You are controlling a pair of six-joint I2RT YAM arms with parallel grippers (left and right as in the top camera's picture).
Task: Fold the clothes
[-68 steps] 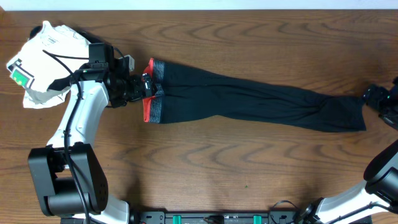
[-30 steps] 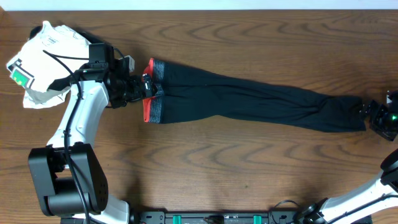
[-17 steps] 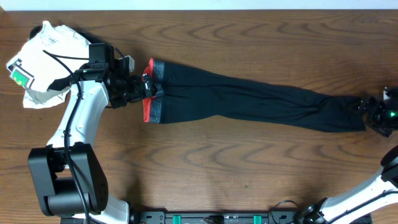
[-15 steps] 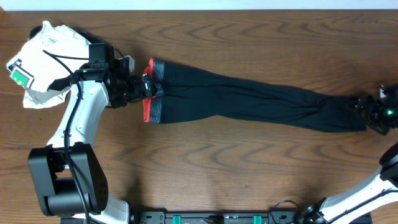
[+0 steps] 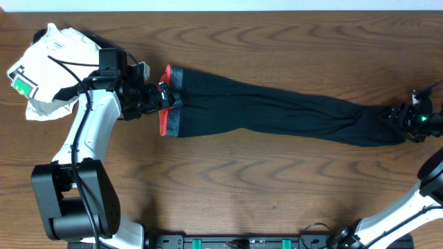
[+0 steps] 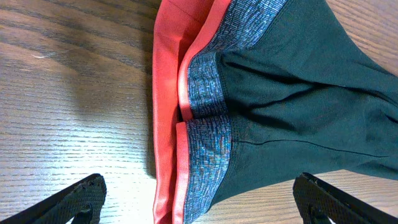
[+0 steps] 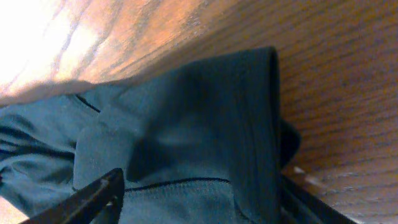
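The clothes (image 5: 277, 114) stretch across mid-frame; left gripper (image 5: 163, 97) gapes above the waistband (image 5: 174, 119) at left; right gripper (image 5: 407, 116) straddles the hem (image 7: 261, 124) far right, grip impossible to tell

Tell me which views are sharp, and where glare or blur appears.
Overhead: even light, sharp, the black garment clear against the table. Left wrist: crisp, the waistband weave shows; a dim shadow on the table at left. Right wrist: soft focus, white glare washes out the table at upper left.
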